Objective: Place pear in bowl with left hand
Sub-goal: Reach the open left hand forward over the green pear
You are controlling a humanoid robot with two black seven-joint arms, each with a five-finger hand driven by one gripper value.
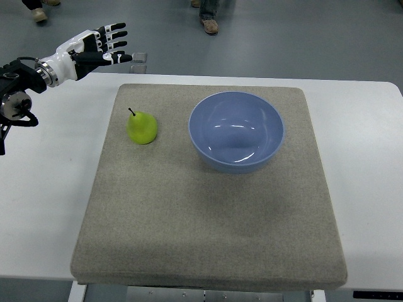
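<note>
cam: top, single | steep down fr robot side | covers whole mat

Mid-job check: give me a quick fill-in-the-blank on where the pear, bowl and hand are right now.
1. The pear stands on the grey mat, to the picture's ____ of the blue bowl.
2. The bowl holds ____.
3. The left hand hovers beyond the mat's far left corner with its fingers ____, grasping nothing.
4. The pear and the bowl are ____, not touching.

Missing words: left; nothing; open; apart
</note>
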